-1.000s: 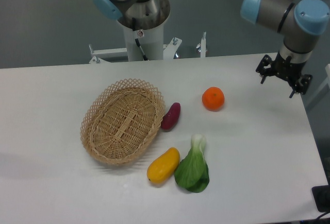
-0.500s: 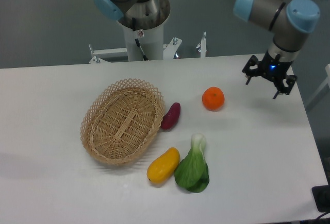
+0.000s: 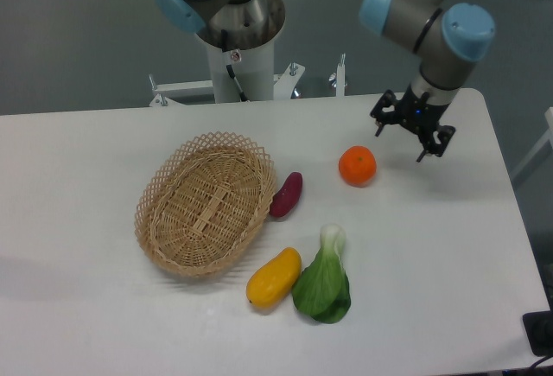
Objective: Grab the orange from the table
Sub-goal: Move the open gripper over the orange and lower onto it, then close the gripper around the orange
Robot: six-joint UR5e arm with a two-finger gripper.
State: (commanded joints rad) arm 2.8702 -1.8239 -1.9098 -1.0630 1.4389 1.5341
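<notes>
The arm has swung in from the right edge of the table (image 3: 104, 324) toward the middle over the last second, so the pincer (image 3: 412, 129) now hangs up and to the right of the orange (image 3: 357, 166), near it but not touching; nothing else on the table has shifted.

Going from the left, a wicker basket (image 3: 206, 204) sits empty, with a purple sweet potato (image 3: 287, 194) leaning against its right rim. In front of those lie a yellow mango (image 3: 273, 278) and, just beside it, a green bok choy (image 3: 324, 281). The orange rests by itself on the bare white top, right of the sweet potato and well apart from the rest.

The pincer's fingers stand spread wide, with nothing between them. From where I stand the job looks barely begun: the approach is underway, but the pincer is not yet over the fruit, and lowering, closing and lifting are all left to do.
</notes>
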